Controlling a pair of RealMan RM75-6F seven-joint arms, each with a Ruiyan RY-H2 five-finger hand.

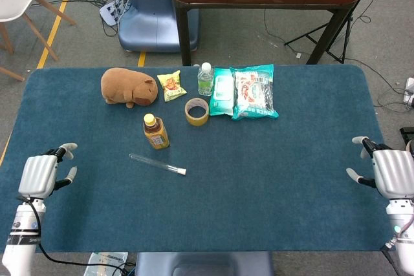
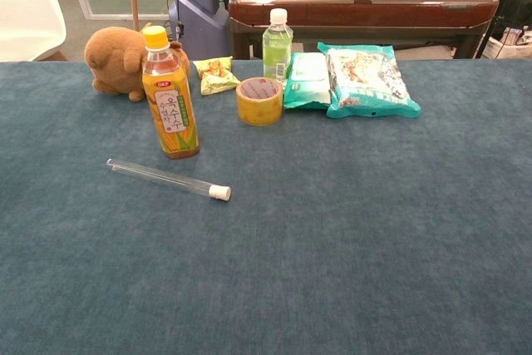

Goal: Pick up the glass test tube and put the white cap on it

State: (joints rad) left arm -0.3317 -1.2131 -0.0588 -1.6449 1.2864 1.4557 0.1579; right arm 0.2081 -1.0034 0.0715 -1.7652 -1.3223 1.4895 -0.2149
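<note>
The glass test tube (image 1: 153, 162) (image 2: 158, 176) lies flat on the blue table, just in front of the orange drink bottle. Its white cap (image 1: 183, 171) (image 2: 219, 193) sits on the tube's right end. My left hand (image 1: 40, 174) hovers at the table's left edge, far left of the tube, fingers apart and holding nothing. At the right edge my right hand (image 1: 387, 172) is likewise open and empty. Neither hand shows in the chest view.
Behind the tube stand the orange drink bottle (image 1: 155, 132) (image 2: 169, 93), a tape roll (image 1: 196, 111) (image 2: 259, 101), a small green bottle (image 1: 205, 79), a plush toy (image 1: 128, 87), a snack bag (image 1: 171, 84) and teal packets (image 1: 253, 91).
</note>
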